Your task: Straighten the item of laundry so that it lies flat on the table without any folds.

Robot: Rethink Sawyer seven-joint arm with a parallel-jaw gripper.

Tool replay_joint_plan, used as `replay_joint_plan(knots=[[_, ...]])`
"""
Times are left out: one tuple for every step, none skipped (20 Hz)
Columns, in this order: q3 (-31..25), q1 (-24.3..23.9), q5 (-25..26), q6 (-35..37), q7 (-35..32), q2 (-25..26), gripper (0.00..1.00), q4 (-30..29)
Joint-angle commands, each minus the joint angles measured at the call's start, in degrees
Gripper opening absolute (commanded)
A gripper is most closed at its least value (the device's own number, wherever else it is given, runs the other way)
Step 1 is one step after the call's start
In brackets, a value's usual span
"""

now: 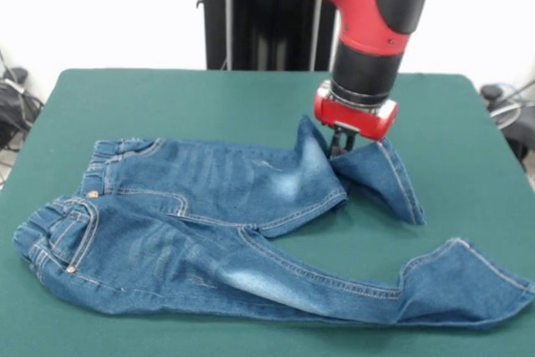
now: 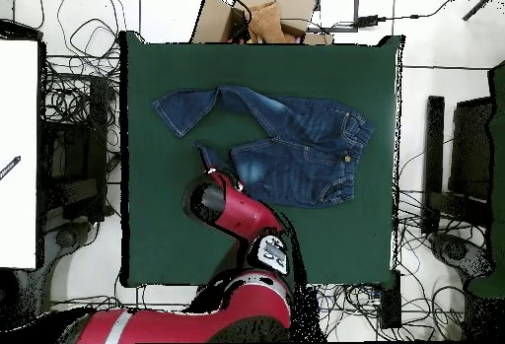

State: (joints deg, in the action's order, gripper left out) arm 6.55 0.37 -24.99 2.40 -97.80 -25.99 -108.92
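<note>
My pincer (image 1: 341,141) is clamped on a raised fold in the far leg of the faded blue denim jeans (image 1: 209,223), which sprawl creased across the green cloth-covered bench (image 1: 209,102).

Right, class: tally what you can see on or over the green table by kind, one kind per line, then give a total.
Pairs of blue denim jeans: 1
Robot arms: 1
Robot hands (on the arm, at the raised leg fold): 1
Green tables: 1
Total: 4
</note>
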Motion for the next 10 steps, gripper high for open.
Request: replay_joint_plan(knots=[[-2.4,0.4,3.1,2.2,-6.7,-0.7,0.0,-0.3],[-2.2,1.0,2.9,2.5,-7.5,-0.6,0.0,0.1],[-2.1,1.7,2.4,2.5,-8.4,-0.4,0.0,0.3],[-2.1,2.1,1.9,2.7,-9.1,-0.3,0.0,0.6],[-2.1,2.5,1.6,2.8,-9.6,0.0,0.0,0.8],[-1.9,3.1,1.1,3.0,-10.0,0.2,0.0,1.1],[-1.7,3.7,0.6,3.1,-10.5,0.4,0.0,1.3],[-1.8,4.2,0.2,3.0,-10.9,0.6,0.0,1.5],[-1.7,4.8,-0.3,3.2,-11.2,0.8,0.0,1.8],[-1.9,5.4,-0.5,2.9,-11.5,0.9,0.0,1.8]])
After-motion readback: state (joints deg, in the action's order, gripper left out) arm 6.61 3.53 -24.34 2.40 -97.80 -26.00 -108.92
